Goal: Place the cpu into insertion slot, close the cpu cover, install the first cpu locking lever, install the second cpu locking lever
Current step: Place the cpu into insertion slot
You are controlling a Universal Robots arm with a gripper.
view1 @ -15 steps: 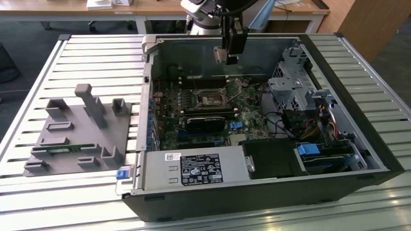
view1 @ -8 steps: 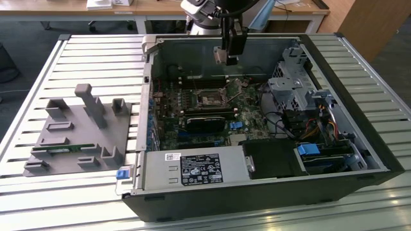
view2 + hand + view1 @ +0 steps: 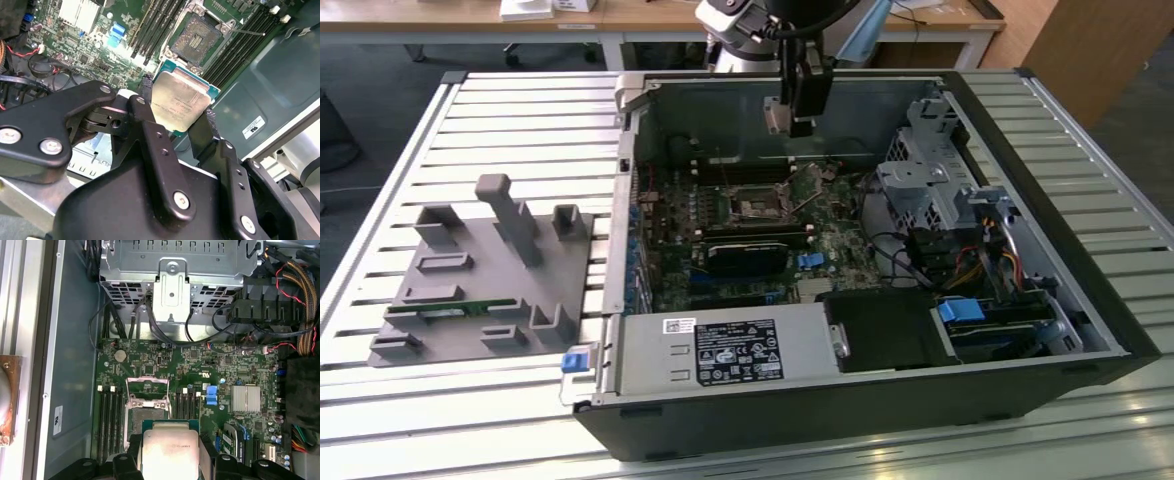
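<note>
Gripping the cpu by two opposite edges, jaws closed on it, the gripper hangs above the motherboard, apparently just short of the open insertion slot, its load judged light, stiff and fragile, best held by its edges.

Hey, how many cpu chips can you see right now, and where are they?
1. The cpu is held in the pincer, above the motherboard and near the open socket, which looks empty. None appears hidden elsewhere.
</note>
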